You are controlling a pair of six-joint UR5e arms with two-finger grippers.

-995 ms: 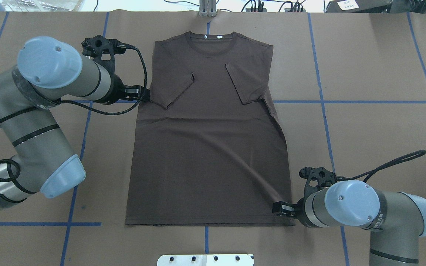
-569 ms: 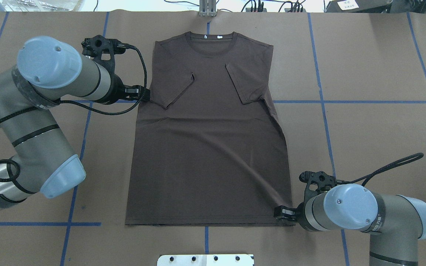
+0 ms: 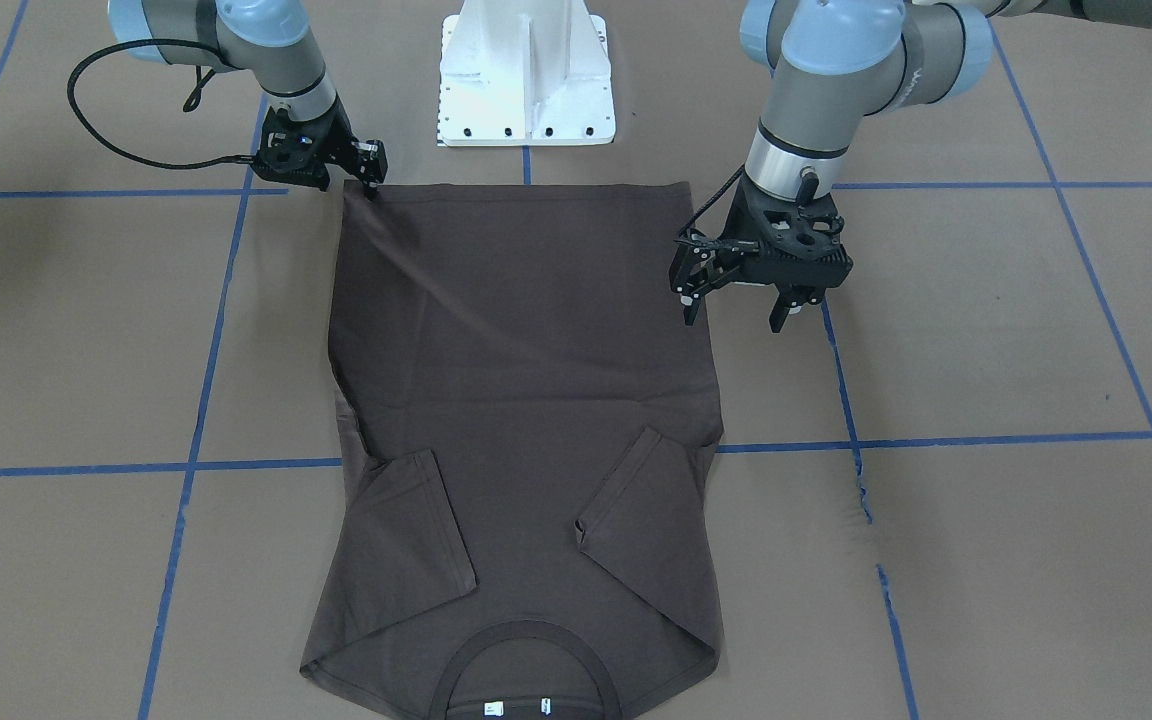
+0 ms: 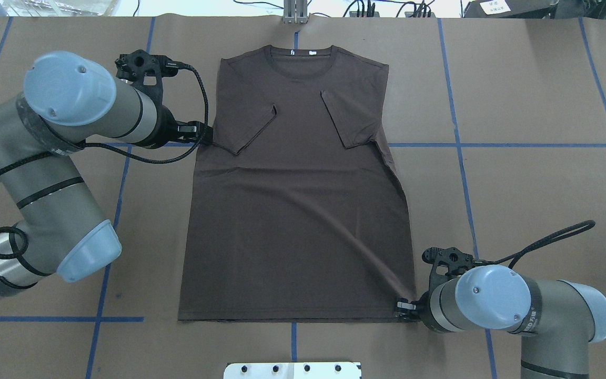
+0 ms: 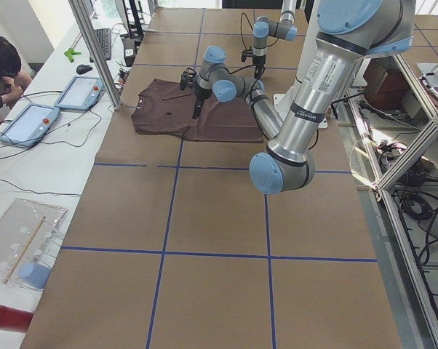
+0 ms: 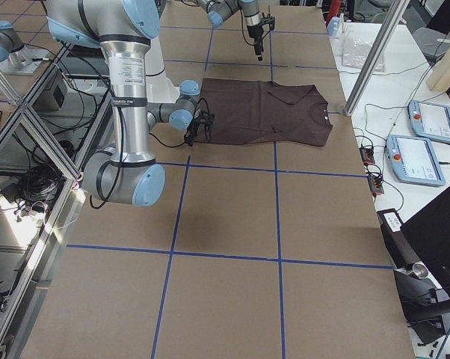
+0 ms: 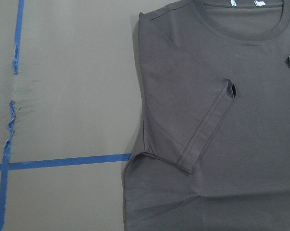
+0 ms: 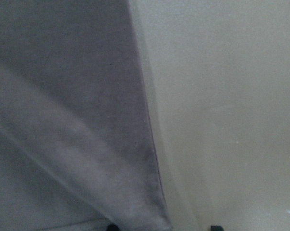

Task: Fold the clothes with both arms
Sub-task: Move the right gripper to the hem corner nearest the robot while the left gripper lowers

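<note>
The dark brown T-shirt (image 4: 292,210) lies flat on the brown paper, collar far from the robot and both sleeves folded inward. My left gripper (image 4: 204,134) hangs open beside the shirt's left edge, level with the folded sleeve (image 7: 203,139). In the front-facing view the left gripper (image 3: 733,312) has its fingers spread and nothing between them. My right gripper (image 4: 403,305) is low at the near right hem corner. In the right wrist view that corner of the T-shirt (image 8: 154,211) lies between two dark fingertips (image 8: 215,227) that stand apart.
The white pedestal base (image 3: 526,80) stands just behind the hem. Blue tape lines (image 4: 518,145) cross the paper, torn in one spot (image 7: 12,110). A metal post (image 4: 295,10) rises beyond the collar. A person (image 5: 1,65) sits by tablets (image 5: 30,120) at the far side table.
The right gripper has moved along the shirt's right edge toward the near hem corner and come down onto it. The left arm and the shirt have stayed still.
</note>
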